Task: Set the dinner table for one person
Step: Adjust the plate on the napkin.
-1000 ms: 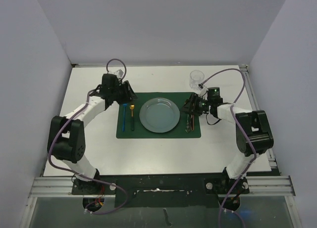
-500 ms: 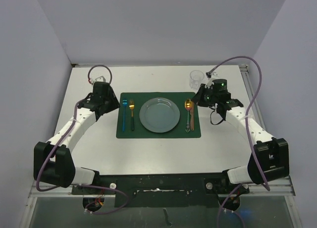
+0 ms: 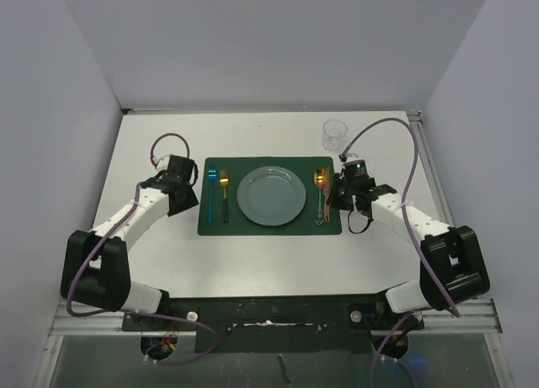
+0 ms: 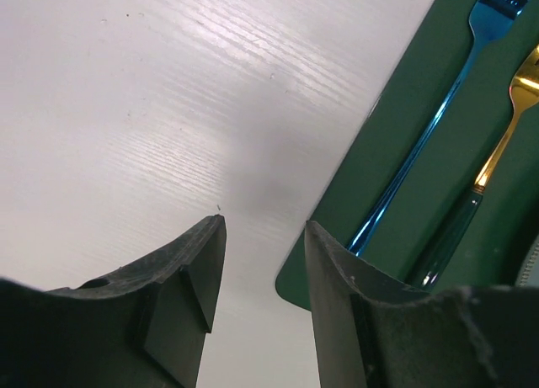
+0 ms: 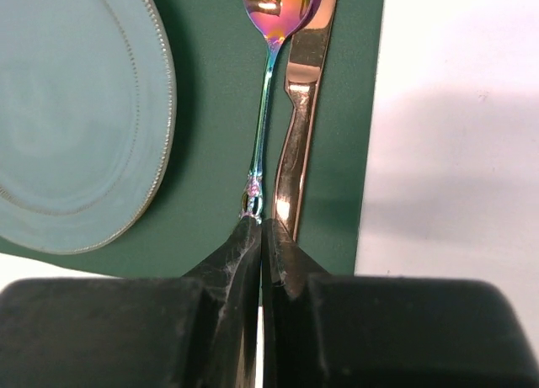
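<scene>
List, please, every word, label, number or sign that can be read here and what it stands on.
None: no word, number or sign can be read in any view.
The plate, placemat, blue fork, spoon, knife and glass show no markings.

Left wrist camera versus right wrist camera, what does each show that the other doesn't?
Left wrist only: the blue fork, the gold fork beside it, the left gripper open over bare dinner table. Right wrist only: the rainbow spoon, the copper knife beside it, the right gripper shut at the spoon's handle end. Both: the green placemat and the white dinner table. The plate is plain in the right view; a pale sliver at the left view's edge may be it.
</scene>
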### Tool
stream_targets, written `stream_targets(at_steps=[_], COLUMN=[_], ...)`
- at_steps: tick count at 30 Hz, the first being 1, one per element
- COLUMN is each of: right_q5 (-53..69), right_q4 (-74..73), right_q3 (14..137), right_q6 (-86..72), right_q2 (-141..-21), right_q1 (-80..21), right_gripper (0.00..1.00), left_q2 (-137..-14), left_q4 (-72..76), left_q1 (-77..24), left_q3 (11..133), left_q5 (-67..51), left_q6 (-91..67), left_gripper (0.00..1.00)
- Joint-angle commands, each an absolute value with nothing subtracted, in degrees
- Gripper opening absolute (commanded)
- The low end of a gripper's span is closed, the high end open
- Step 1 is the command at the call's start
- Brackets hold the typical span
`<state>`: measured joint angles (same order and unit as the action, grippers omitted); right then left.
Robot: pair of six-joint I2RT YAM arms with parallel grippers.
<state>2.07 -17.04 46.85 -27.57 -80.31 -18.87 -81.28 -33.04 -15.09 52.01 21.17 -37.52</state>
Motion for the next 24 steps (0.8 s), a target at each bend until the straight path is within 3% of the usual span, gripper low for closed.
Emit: stream_targets(at_steps=[1, 7, 24], right_q5=[-0.3, -3.6, -6.2], right_q4=[-12.5, -12.3, -16.1], right_q3=[48.3, 51.9, 67.7], right_q6=[-27.9, -28.2, -27.5], right_q2=[-84.0, -90.0, -102.5], right_q1=[-20.5, -23.5, -30.2], right_gripper=[0.0, 0.0, 0.0], left_q2=[-81.9, -81.2, -93.6], left_q4=[-30.9, -27.0, -28.4], left_q1=[-15.4, -16.5, -18.0], left_q3=[52.2, 52.1, 56.5], left_q5=[24.0, 22.4, 26.7], left_q6=[-39.3, -39.4, -38.3], left_gripper=[0.41, 0.41, 0.4])
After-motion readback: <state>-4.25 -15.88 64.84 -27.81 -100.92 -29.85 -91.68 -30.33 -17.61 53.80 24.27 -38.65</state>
